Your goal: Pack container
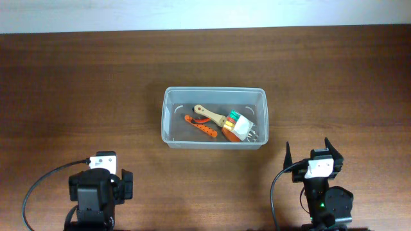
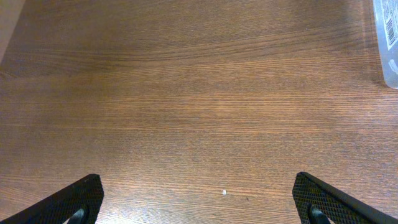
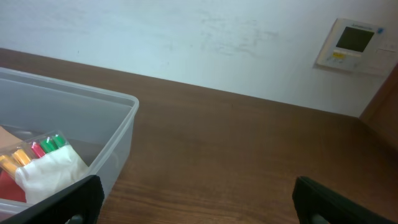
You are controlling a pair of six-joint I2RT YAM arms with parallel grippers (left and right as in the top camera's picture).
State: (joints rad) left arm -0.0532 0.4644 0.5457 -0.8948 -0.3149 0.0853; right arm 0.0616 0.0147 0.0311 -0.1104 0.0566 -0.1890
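The clear plastic container stands in the middle of the table. Inside it lie an orange tool, a wooden-handled brush and a white packet with coloured tips. My left gripper is open and empty at the near left, over bare wood; a corner of the container shows at the top right of its view. My right gripper is open and empty at the near right, beside the container's right end; the packet shows inside.
The brown wooden table surrounds the container. A pale wall with a small white wall panel rises behind the table's far edge. Cables run from both grippers at the near edge.
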